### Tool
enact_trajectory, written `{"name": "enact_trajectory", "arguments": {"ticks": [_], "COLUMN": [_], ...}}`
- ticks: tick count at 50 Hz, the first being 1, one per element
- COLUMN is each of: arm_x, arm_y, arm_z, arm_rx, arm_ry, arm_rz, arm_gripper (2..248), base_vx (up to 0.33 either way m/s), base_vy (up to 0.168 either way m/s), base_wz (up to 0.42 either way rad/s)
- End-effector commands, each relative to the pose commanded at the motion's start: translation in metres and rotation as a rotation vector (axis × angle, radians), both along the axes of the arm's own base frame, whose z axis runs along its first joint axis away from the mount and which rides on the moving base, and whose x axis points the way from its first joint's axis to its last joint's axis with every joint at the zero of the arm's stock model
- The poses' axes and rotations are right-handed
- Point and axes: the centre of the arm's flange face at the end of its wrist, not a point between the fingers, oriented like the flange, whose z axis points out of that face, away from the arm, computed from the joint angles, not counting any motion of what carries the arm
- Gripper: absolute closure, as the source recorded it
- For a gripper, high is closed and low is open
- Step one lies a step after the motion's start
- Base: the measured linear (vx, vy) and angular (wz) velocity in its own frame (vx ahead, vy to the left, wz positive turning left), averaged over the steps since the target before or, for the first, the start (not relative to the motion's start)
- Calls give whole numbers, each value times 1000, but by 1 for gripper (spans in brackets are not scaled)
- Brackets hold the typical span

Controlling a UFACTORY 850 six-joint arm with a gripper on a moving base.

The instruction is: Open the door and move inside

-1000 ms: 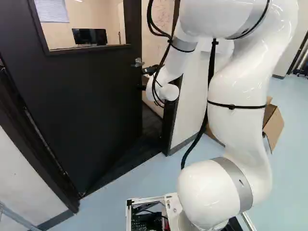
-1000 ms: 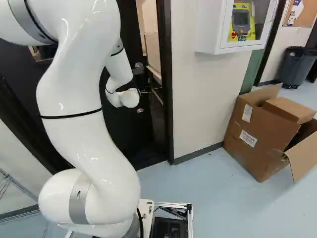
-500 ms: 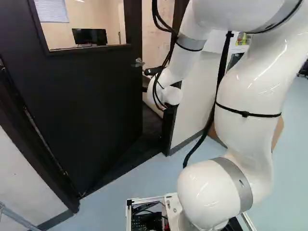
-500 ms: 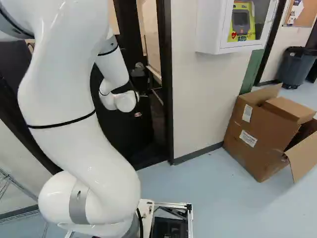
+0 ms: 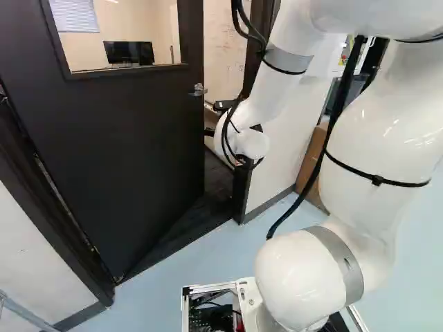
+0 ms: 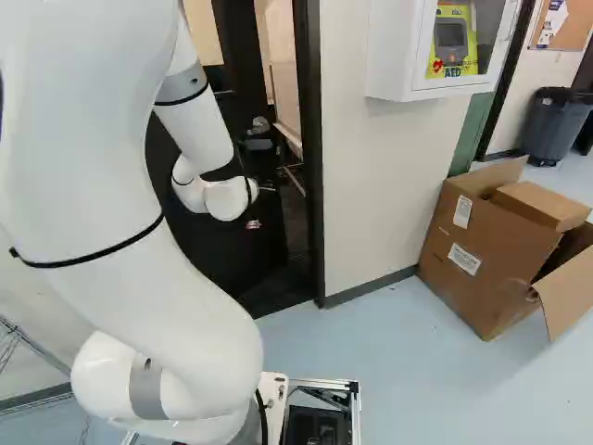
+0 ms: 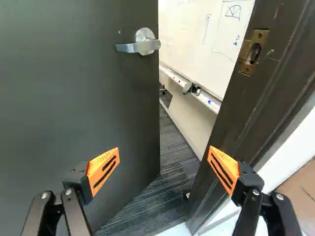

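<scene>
At the left of the left base view, the dark door stood partly open, swung away from the base, with a monitor showing through its window. The lever handle sat near the door's free edge. Next came the black hand at the end of the white arm, near the doorway. The wrist view showed the hand spread wide, its orange pads gripping nothing; the handle was ahead, apart from it, and a whiteboard showed through the gap. Right of the gap stood the door frame, then a pale wall bearing a white cabinet. Farther right in the right base view were an open cardboard box on the floor and a grey bin.
</scene>
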Motion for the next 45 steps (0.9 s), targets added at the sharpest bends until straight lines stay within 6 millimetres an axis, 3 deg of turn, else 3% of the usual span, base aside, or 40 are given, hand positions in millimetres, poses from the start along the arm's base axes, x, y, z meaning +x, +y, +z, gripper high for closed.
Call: {"name": "enact_trajectory", "arguments": {"ticks": [32,45], "arm_x": [-66,-74], "arm_y": [-4,-4], "arm_z": [-2,-2], "arm_rx": [3,4], "arm_ry": [1,0], "arm_rz": [7,10], "arm_gripper": [3,3], "base_vx": [0,0], "base_vy": [0,0], "base_wz": [0,0]}}
